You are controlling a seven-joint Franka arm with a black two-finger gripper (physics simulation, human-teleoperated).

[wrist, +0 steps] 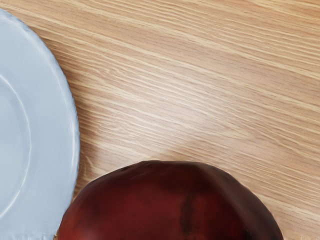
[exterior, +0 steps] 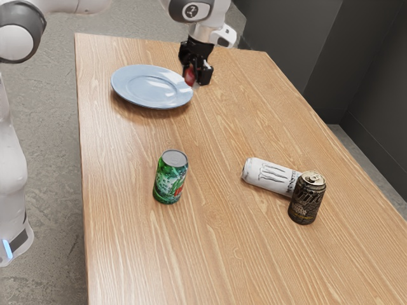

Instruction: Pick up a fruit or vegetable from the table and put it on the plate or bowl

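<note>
The gripper [exterior: 196,75] clasps a dark red fruit [wrist: 170,205] beside the blue plate [exterior: 149,86] (white can [exterior: 270,176] shows Monster's claw mark)

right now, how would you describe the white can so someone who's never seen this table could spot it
On the wooden table, look far from the blue plate, toward the exterior view's right, where two cans sit together. The white can is the one lying on its side; the dark can beside it and the green can stand upright.
</note>
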